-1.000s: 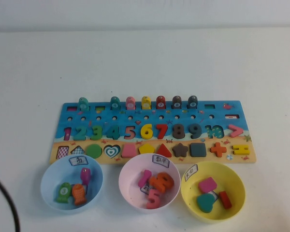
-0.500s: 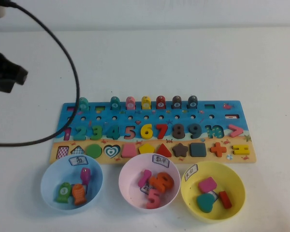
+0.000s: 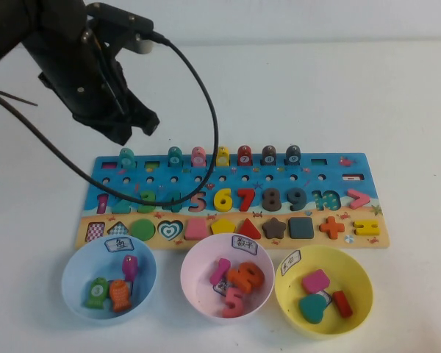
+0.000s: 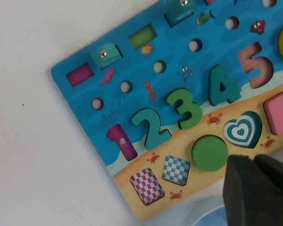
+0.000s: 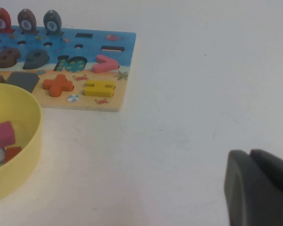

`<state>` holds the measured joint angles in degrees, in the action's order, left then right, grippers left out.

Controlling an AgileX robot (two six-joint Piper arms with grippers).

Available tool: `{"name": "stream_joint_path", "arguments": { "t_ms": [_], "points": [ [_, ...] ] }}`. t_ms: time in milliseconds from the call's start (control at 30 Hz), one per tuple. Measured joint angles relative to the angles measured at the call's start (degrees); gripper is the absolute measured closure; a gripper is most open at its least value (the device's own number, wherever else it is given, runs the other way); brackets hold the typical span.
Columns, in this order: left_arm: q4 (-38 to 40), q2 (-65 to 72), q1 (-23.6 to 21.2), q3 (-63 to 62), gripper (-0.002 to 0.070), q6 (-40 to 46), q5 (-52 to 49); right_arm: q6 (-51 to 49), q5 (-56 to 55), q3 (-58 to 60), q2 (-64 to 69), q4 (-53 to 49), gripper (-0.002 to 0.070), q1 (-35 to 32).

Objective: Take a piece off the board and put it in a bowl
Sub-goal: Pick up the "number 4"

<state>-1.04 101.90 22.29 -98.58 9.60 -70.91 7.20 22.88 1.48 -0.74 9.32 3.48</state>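
White table (image 3: 294, 88) carries the board (image 3: 279, 170) lengthwise. Just in front of it stand three bowls in a row: blue bowl (image 3: 75, 288) left, the bowl (image 3: 195, 293), pink, centre, yellow bowl (image 3: 360, 283) right.

Left gripper (image 3: 128, 125) hangs above the table behind the board's left end; right gripper (image 5: 259, 188) hangs over bare table off the board's right end.

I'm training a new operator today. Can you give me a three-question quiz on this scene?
1. True or false: the teal 4 sits on the board.
2. Which bowl holds numbers: A blue, B pink, C yellow?
3. Which pincer is above the table behind the board's left end?

Key: 1 true. 2 B, the pink bowl. 3 the left pincer; the right pincer shows only in its wrist view, over bare table right of the board.
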Motion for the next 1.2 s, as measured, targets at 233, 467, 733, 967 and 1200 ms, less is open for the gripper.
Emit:
{"name": "stream_joint_path", "arguments": {
  "t_ms": [233,467,733,967,1200],
  "points": [
    [0.52,2.79,3.79,-0.46,0.0680,-0.37,0.00,0.00,0.00,0.00,0.00,0.00,0.0695,0.00],
    [1.04,6.14,8.07,2.50,0.0680,0.46,0.34,0.00,0.00,0.00,0.00,0.11,0.0695,0.00],
    [-0.53,6.73,8.65,10.01,0.0680,2.83,0.57,0.00,0.00,0.00,0.00,0.11,0.0695,0.00],
    [3.15,6.73,5.55,10.25,0.0603,-3.09,5.60,0.00,0.00,0.00,0.00,0.11,0.0695,0.00],
    [4.97,7.80,2.95,10.25,0.0379,-7.50,10.45,0.00,0.00,0.00,0.00,0.11,0.0695,0.00]
  ]
}}
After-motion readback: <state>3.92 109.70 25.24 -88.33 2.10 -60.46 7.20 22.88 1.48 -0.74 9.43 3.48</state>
